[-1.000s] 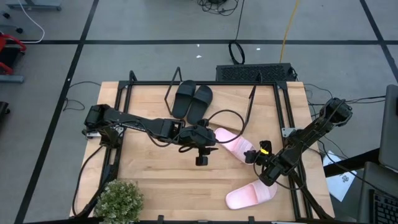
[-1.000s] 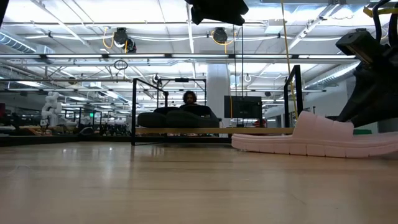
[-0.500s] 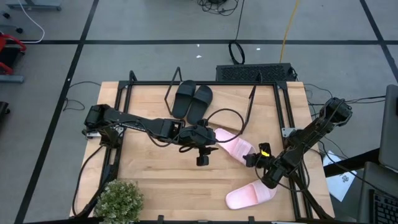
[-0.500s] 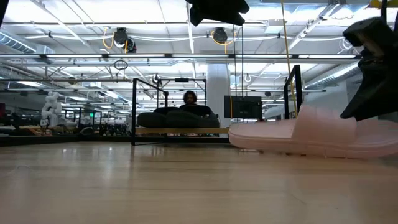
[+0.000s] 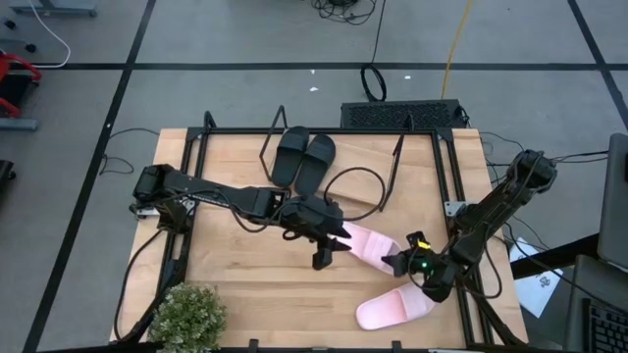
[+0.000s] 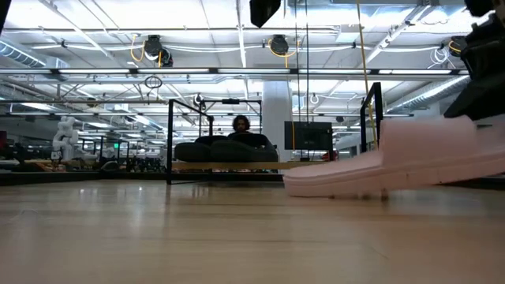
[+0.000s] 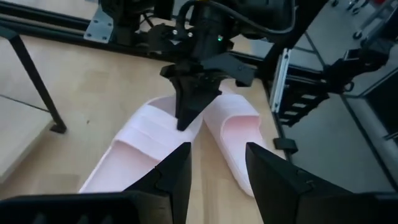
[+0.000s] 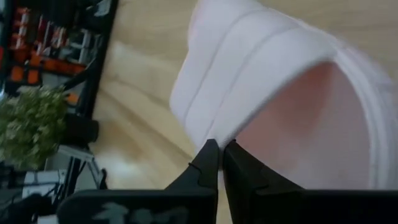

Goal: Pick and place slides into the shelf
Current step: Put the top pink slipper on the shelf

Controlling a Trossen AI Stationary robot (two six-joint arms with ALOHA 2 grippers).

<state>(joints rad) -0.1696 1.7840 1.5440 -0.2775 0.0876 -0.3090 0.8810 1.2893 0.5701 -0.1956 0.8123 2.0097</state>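
Note:
A pale pink slide [image 5: 365, 244] lies mid-table with my right gripper [image 5: 397, 260] shut on its strap. In the low view this slide [image 6: 394, 162] is tilted, its right end raised. The second pink slide [image 5: 395, 309] rests flat on its sole near the front edge. My left gripper [image 5: 329, 247] hangs open over the table just left of the held slide, nothing between its fingers [image 7: 180, 174]. Two black slides [image 5: 304, 157] lie side by side on the shelf [image 6: 229, 166] at the far side. My right gripper pinches the edge of the pink slide's wide strap [image 8: 214, 127] between its two fingers [image 7: 189, 109]. The fingers come slanting down from the table's right side. The strap end is lifted; the other end [image 6: 304, 185] hangs low, and I cannot tell whether it touches the table.
A small green plant [image 5: 186, 314] stands at the near left corner. Black wire end frames [image 5: 392, 172] rise on either side of the shelf [image 5: 353, 186]. Cables loop over the table behind my left arm. Bare wood lies between the plant and the slides.
My right gripper has gone up and toward the near edge with the pink slide's strap. The slide has slid nearer and tilted, its strap end raised. My left gripper has rolled and tipped in place.

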